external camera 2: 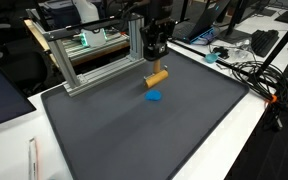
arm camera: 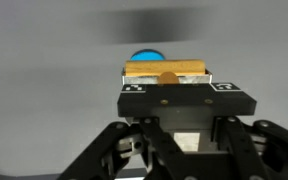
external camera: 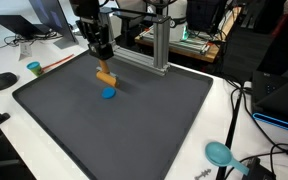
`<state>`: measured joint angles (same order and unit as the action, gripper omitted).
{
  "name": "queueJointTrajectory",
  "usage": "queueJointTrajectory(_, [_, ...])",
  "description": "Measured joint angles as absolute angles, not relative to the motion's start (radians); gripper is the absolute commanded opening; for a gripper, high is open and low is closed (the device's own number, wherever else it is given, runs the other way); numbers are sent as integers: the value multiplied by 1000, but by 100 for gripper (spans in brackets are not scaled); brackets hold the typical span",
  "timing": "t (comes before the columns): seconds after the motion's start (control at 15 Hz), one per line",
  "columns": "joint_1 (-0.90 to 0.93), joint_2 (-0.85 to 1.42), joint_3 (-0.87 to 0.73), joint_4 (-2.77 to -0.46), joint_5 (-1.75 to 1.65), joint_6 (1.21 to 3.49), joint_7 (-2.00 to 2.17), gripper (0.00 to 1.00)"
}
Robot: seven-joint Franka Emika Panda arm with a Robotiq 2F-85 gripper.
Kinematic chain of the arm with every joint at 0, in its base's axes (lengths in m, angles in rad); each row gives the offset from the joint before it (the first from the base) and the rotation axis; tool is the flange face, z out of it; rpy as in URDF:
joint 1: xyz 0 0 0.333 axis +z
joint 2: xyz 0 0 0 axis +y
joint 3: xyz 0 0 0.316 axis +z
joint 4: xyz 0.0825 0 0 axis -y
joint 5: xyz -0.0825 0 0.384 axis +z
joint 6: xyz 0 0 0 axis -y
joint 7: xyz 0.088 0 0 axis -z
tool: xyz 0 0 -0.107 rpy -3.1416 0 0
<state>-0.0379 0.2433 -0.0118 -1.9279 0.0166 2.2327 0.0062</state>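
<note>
My gripper is shut on the handle of a tan wooden roller, held a little above the dark mat. In an exterior view the roller hangs tilted below the gripper. A small blue disc lies on the mat just under and beside the roller; the blue disc shows apart from it. In the wrist view the wooden roller shows beyond the fingertips of the gripper, and the blue disc peeks out beyond it.
A metal frame stands at the mat's far edge, close behind the arm. A teal cup and a black mouse sit off the mat. A teal scoop and cables lie beside the mat's edge.
</note>
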Motion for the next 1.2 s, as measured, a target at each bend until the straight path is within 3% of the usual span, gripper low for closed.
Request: queueJointTrajectory(1.2, [-20, 369, -40, -1881, 9, 2279, 195, 22])
